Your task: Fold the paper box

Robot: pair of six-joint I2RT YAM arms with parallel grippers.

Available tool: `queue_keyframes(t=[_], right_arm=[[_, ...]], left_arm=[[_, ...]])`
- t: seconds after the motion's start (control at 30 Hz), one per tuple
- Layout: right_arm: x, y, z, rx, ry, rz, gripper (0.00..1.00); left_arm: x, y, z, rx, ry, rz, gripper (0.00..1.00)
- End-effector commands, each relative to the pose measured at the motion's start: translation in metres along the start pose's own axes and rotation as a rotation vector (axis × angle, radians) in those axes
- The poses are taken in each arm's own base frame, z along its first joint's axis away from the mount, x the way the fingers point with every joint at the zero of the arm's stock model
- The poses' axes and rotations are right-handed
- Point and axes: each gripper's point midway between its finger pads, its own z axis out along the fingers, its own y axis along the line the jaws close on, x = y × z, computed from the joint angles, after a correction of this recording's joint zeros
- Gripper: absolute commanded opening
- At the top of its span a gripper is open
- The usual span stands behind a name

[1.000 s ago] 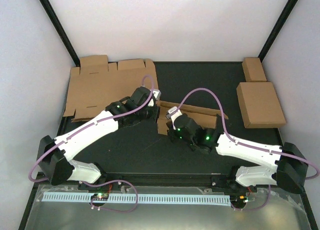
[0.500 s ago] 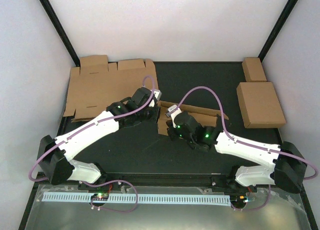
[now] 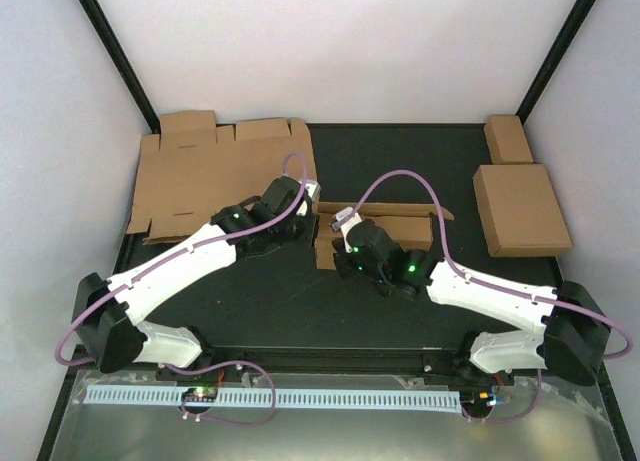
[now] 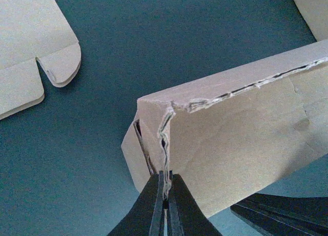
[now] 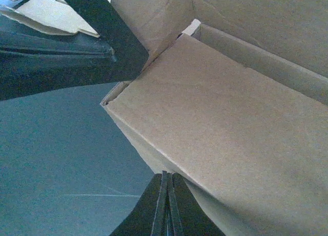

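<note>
Two grippers, one half-folded paper box between them

Top view: the one paper box (image 3: 390, 229) sits mid-table (image 3: 260, 291), left gripper (image 3: 316, 219) and right gripper (image 3: 338, 261) both at its left end; one flat sheet (image 3: 200, 176) far left, plus a big box (image 3: 520, 209) and a small box (image 3: 508, 138) far right. Left wrist: its fingers (image 4: 148, 210) are pinched tight on the box's raw corner edge. Right wrist: fingers (image 5: 151, 210) pressed together, tips against the box's lower edge; can't tell if card is caught between them.
</note>
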Motion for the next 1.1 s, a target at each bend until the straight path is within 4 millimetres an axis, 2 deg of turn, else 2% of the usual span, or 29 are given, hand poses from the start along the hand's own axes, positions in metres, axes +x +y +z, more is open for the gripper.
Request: queue_keyframes(t=[0.0, 0.27, 0.77, 1.07], right_arm=[[-0.027, -0.002, 0.000, 0.012, -0.075, 0.009, 0.02], [-0.033, 0.004, 0.004, -0.013, -0.087, 0.011, 0.02], [-0.044, 0.004, 0.020, 0.010, -0.099, 0.030, 0.02], [-0.040, 0.001, 0.020, 0.004, -0.101, 0.040, 0.02]], left_arm=[[0.044, 0.001, -0.002, -0.006, 0.171, 0.017, 0.02], [0.047, -0.012, 0.004, 0.046, 0.199, 0.009, 0.01], [0.058, -0.016, 0.003, 0.056, 0.224, -0.013, 0.02], [0.062, -0.018, 0.002, 0.060, 0.227, -0.015, 0.02]])
